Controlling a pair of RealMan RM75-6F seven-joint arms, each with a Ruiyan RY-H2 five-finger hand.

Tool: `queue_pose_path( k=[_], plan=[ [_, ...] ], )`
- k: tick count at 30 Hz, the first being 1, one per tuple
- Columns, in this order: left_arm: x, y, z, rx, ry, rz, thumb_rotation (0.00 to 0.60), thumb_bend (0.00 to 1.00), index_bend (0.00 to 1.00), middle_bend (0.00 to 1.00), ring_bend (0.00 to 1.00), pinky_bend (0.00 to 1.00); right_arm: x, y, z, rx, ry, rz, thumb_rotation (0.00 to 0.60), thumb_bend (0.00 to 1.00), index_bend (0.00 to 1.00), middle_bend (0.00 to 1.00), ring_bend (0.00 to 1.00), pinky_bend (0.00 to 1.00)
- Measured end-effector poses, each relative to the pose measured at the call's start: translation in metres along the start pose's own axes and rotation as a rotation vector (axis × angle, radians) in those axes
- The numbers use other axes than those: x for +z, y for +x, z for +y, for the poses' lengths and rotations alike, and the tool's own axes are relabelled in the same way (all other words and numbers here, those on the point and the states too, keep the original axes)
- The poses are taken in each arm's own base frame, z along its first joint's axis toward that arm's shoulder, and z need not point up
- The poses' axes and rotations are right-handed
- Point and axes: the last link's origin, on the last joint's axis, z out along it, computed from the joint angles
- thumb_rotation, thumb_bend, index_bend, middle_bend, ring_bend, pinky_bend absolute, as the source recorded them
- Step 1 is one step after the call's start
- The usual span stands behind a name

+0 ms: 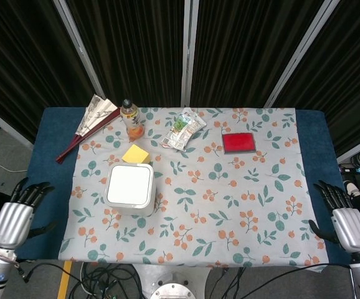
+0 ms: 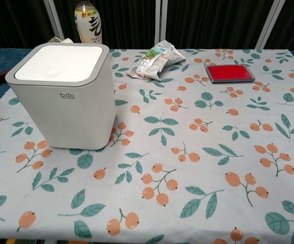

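Note:
My left hand (image 1: 15,217) hangs off the table's front left corner, fingers spread and holding nothing. Off the front right edge is my right hand (image 1: 343,218), open and empty too. Neither hand shows in the chest view. Nearest my left hand is a white lidded bin (image 1: 129,189) (image 2: 63,94) on the left of the floral cloth (image 1: 230,205). A yellow block (image 1: 136,154) lies just behind the bin. Further back are a drink bottle (image 1: 129,118) (image 2: 88,22), a snack packet (image 1: 182,130) (image 2: 153,60) and a flat red pad (image 1: 238,142) (image 2: 230,72).
A folded fan (image 1: 88,123) lies on the blue table (image 1: 52,156) at the back left. Black curtains with metal poles stand behind the table. Cables trail on the floor below the front edge.

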Motion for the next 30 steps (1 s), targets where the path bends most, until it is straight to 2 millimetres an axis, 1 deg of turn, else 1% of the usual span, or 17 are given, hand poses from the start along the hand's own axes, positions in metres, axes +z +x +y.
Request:
queue_pose_path(
  k=[6,8,12,17,20,22,24,26,28,30],
  plan=[
    [0.037,-0.001,0.036,-0.032,-0.309,-0.008,0.6,0.03,0.21,0.17,0.19,0.08,0.006,-0.003,-0.002,-0.005,-0.015,-0.022,0.6,0.26,0.0,0.0,0.0,0.0],
    [0.047,-0.004,0.046,-0.024,-0.38,-0.034,0.6,0.03,0.21,0.17,0.19,0.08,0.006,-0.004,-0.002,-0.005,-0.02,-0.025,0.6,0.26,0.0,0.0,0.0,0.0],
    [0.066,-0.012,0.061,0.002,-0.459,-0.092,0.6,0.03,0.22,0.17,0.19,0.08,0.006,-0.005,-0.001,-0.001,-0.029,-0.028,0.6,0.26,0.0,0.0,0.0,0.0],
    [0.081,-0.023,0.071,0.029,-0.489,-0.141,0.6,0.03,0.22,0.17,0.19,0.08,0.008,-0.005,0.001,0.002,-0.037,-0.03,0.6,0.26,0.0,0.0,0.0,0.0],
    [0.086,-0.029,0.073,0.04,-0.492,-0.171,0.6,0.03,0.23,0.17,0.19,0.08,0.009,-0.005,0.002,0.003,-0.04,-0.029,0.6,0.26,0.0,0.0,0.0,0.0],
    [0.088,-0.033,0.074,0.053,-0.488,-0.189,0.6,0.03,0.27,0.18,0.2,0.08,0.009,-0.006,0.003,0.005,-0.043,-0.031,0.6,0.26,0.0,0.0,0.0,0.0],
    [0.089,-0.036,0.073,0.078,-0.481,-0.202,0.6,0.03,0.32,0.2,0.24,0.09,0.01,-0.006,0.003,0.006,-0.045,-0.035,0.6,0.26,0.0,0.0,0.0,0.0],
    [0.09,-0.04,0.073,0.103,-0.474,-0.212,0.6,0.03,0.35,0.23,0.26,0.15,0.01,-0.007,0.003,0.007,-0.045,-0.036,0.6,0.26,0.0,0.0,0.0,0.0],
    [0.091,-0.042,0.073,0.109,-0.468,-0.218,0.6,0.03,0.36,0.25,0.27,0.24,0.01,-0.007,0.003,0.007,-0.045,-0.035,0.6,0.26,0.0,0.0,0.0,0.0],
    [0.091,-0.041,0.074,0.106,-0.466,-0.209,0.6,0.03,0.36,0.25,0.27,0.28,0.01,-0.006,0.003,0.008,-0.044,-0.033,0.6,0.26,0.0,0.0,0.0,0.0]
  ],
)
